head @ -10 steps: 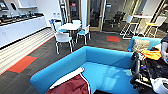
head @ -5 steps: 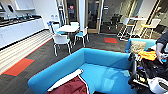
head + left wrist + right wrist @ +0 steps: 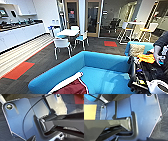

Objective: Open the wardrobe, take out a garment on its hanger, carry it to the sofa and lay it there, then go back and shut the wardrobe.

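Barely turned since a moment ago — sofa now central; jacket draped on its near arm; grip of either claw impossible to tell.

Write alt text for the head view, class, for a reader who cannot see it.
A bright blue sofa fills the foreground, with a maroon jacket with white sleeves draped over its near arm. Beyond it on dark carpet stand a white table with white chairs; a kitchen counter runs along the left wall. A person's arm shows at the right edge.
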Controlling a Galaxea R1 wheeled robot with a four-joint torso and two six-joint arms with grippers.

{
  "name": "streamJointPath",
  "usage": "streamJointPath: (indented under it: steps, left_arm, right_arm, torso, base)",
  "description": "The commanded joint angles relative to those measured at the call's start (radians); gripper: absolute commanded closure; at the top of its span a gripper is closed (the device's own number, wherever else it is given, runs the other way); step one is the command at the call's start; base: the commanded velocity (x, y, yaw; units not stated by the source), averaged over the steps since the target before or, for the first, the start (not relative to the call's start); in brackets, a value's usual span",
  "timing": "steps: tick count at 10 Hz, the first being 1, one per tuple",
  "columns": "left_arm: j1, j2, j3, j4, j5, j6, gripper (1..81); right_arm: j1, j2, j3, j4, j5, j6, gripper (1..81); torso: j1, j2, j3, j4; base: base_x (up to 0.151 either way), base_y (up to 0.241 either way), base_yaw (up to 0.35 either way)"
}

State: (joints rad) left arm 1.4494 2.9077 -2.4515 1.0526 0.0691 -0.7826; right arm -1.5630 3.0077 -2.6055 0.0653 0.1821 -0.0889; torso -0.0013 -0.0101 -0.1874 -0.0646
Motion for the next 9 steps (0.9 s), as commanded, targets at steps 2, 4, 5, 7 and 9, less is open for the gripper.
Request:
streamJointPath:
  steps: [2,4,5,7,9]
  left_arm:
    - [-0.03,-0.027,0.003,-0.021,0.026,-0.001,1.0]
    - [-0.022,-0.085,0.003,-0.134,-0.12,-0.003,1.0]
    - [-0.017,-0.102,0.003,-0.148,-0.152,-0.004,1.0]
    - [-0.017,-0.102,0.003,-0.15,-0.149,-0.003,1.0]
    - [-0.017,-0.096,0.002,-0.155,-0.149,-0.004,1.0]
  right_arm:
    - [-0.007,0.003,-0.053,-0.012,-0.073,-0.005,1.0]
    - [-0.019,0.003,-0.102,-0.012,-0.075,-0.005,1.0]
    - [-0.023,0.001,-0.117,-0.01,-0.075,-0.005,1.0]
    - [-0.023,0.001,-0.122,-0.009,-0.075,-0.005,1.0]
    - [-0.023,0.001,-0.122,-0.007,-0.075,-0.005,1.0]
  torso:
    - [0.001,0.0,0.0,0.0]
    - [0.001,0.0,0.0,0.0]
    - [0.001,0.0,0.0,0.0]
    - [0.001,0.0,0.0,0.0]
    - [0.001,0.0,0.0,0.0]
  base:
    - [0.0,0.0,0.0]
    - [0.0,0.0,0.0]
    - [0.0,0.0,0.0]
    - [0.0,0.0,0.0]
    - [0.0,0.0,0.0]
